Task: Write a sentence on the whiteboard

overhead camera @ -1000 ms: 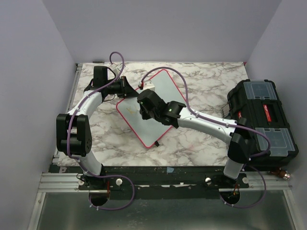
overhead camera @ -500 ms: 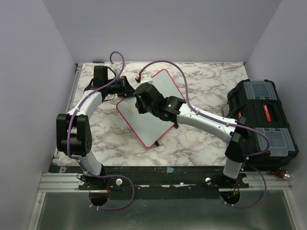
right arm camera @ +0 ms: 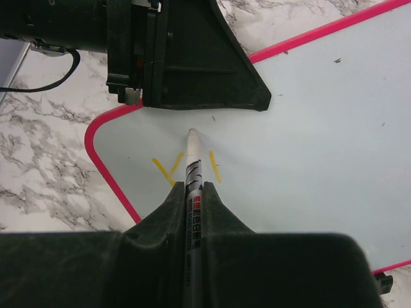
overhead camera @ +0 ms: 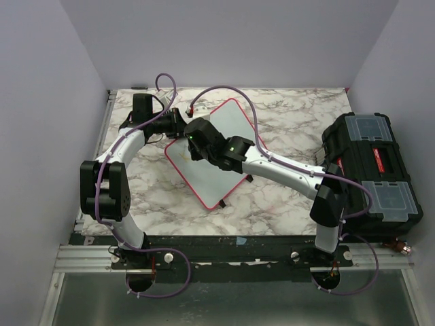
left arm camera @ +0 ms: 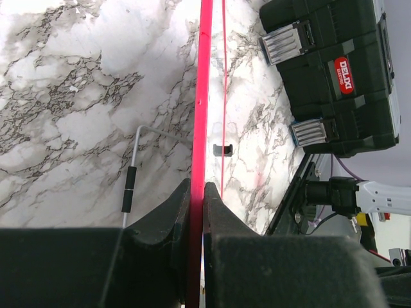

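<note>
Three short yellow strokes [right arm camera: 168, 168] were all there was of the sentence so far, sitting near the corner of the whiteboard [right arm camera: 308, 115], which was tilted up off the tabletop [overhead camera: 285, 115] with the left gripper [left arm camera: 197, 189] holding it, jaws clamped on the red frame. Over the last second the right gripper [right arm camera: 192, 189], jaws tight on the marker [right arm camera: 191, 163], had slid from mid-board up toward that corner, tip just past the strokes. So I'd say the writing had barely started, lots left.
</note>
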Tool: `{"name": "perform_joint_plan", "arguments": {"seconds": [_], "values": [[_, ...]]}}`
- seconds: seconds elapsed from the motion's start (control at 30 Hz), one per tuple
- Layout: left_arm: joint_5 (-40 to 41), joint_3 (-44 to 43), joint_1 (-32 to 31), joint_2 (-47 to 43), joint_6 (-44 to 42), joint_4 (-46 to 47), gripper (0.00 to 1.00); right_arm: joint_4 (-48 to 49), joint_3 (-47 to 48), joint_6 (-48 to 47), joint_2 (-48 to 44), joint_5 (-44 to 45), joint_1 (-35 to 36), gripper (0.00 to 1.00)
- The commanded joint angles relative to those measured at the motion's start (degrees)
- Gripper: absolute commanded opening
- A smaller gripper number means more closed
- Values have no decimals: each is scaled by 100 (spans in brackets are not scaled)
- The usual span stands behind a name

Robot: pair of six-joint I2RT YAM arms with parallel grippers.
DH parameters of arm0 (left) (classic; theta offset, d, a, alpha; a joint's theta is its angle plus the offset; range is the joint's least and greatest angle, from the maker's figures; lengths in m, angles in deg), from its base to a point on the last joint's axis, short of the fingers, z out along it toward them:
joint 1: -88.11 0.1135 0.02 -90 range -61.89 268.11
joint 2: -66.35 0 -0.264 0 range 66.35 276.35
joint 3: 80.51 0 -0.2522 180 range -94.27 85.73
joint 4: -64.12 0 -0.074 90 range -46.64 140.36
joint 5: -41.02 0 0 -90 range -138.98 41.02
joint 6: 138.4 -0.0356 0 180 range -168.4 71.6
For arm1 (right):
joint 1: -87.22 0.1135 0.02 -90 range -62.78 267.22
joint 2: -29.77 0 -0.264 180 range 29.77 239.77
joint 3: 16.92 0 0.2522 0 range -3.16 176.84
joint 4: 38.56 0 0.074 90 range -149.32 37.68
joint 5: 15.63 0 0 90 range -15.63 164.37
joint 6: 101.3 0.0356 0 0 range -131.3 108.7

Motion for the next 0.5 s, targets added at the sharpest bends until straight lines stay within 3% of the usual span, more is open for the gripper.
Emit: {"name": "perform_joint_plan", "arguments": {"seconds": [0.0, 0.47], "values": [[181, -136, -67, 2, -313, 29, 0, -112, -182, -1, 97, 220, -34, 1], [200, -128, -67, -9, -313, 31, 0, -114, -451, 46, -252, 371, -43, 1]]}}
